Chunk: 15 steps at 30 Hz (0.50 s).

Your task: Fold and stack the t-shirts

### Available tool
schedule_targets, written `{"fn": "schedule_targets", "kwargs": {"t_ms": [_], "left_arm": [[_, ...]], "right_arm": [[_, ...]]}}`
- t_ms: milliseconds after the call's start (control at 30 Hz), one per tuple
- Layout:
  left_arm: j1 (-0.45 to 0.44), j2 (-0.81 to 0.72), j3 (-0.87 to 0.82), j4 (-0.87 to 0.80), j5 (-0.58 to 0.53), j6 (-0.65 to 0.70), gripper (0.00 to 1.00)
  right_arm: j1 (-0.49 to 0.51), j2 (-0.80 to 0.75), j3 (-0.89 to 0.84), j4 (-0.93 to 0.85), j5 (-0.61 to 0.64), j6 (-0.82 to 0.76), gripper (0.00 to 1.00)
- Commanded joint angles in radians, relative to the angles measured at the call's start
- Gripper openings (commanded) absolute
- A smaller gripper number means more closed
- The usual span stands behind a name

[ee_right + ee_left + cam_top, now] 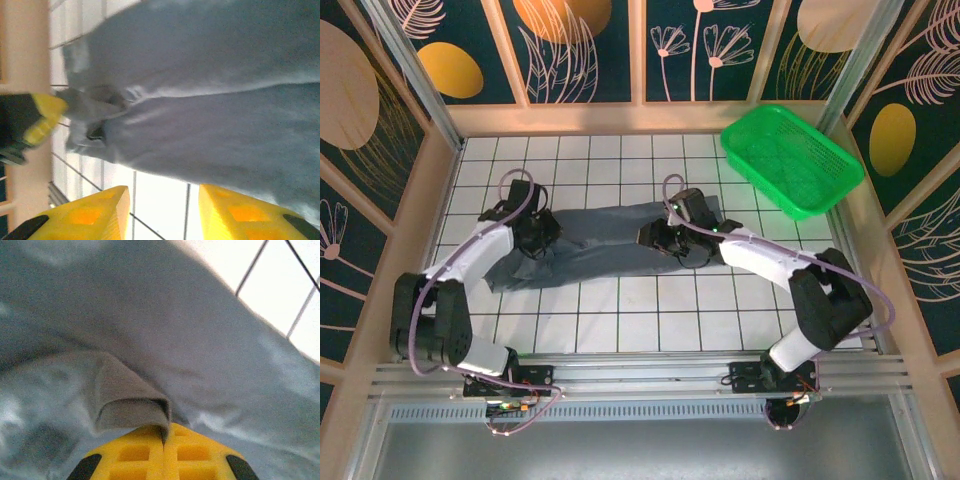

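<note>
White gridded desk (620, 320), walled by floral panels (585, 50); green basket (792, 158) at 1 o'clock. The pair of trousers (600, 235) lies mid-desk, long axis running 9 to 3 o'clock. Left claw (164, 429) clenched on a fold of it; right claw (162, 200) released over its edge.

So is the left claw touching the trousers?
Touching. The left wrist view shows the left gripper shut on a pinched fold of the trousers.

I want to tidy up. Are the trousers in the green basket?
No, the trousers lie spread on the tiled table, outside the basket at the far right.
</note>
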Motion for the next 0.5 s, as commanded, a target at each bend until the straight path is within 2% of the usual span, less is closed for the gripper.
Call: {"fn": "schedule_targets", "kwargs": {"t_ms": [0, 100, 233, 333, 400, 467], "left_arm": [[-0.025, -0.051, -0.093, 0.033, 0.145, -0.15, 0.0], [-0.047, -0.069, -0.165, 0.113, 0.202, -0.227, 0.0], [-0.064, -0.063, -0.222, 0.173, 0.257, -0.252, 0.01], [-0.064, -0.069, -0.2, 0.113, 0.26, -0.199, 0.39], [-0.064, -0.099, -0.156, 0.019, 0.195, -0.143, 0.49], [-0.062, -0.145, -0.091, -0.105, 0.063, -0.085, 0.49]], "right_arm": [[-0.01, -0.03, -0.012, 0.115, -0.041, 0.033, 0.41], [-0.011, -0.013, -0.005, 0.093, -0.041, 0.029, 0.42], [-0.01, -0.011, -0.012, 0.08, -0.04, 0.032, 0.42], [-0.01, -0.01, -0.013, 0.064, -0.034, 0.031, 0.42], [-0.01, -0.013, -0.014, 0.057, -0.032, 0.03, 0.41], [-0.009, -0.019, -0.018, 0.056, -0.03, 0.03, 0.42]]}}
